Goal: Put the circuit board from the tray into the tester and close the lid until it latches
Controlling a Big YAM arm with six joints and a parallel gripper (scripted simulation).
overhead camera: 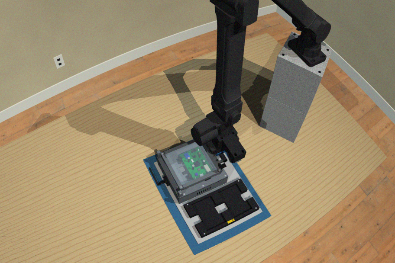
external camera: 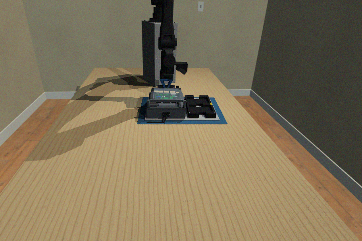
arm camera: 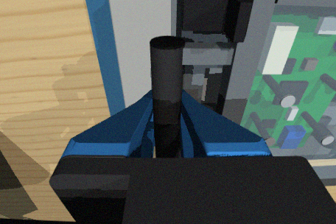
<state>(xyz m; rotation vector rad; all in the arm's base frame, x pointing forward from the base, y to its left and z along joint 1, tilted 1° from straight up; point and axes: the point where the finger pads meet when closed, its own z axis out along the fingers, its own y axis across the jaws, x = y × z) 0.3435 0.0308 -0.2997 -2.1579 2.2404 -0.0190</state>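
The hand (arm camera: 167,139) is pinched on the lid's handle (arm camera: 166,79); the board (overhead camera: 195,164) lies in the tester (overhead camera: 194,174) under the lowered lid. Pressure is best kept straight down until the hook catches; only then should the handle be released.

The tester (overhead camera: 191,174) and tray (overhead camera: 223,210) sit side by side on one mat (overhead camera: 204,244). The board (overhead camera: 195,164) lies in the tester, under the lid (overhead camera: 173,166). My gripper (arm camera: 169,91) clamps the handle (arm camera: 166,79) (on the lid's edge facing my pedestal (overhead camera: 292,94)).
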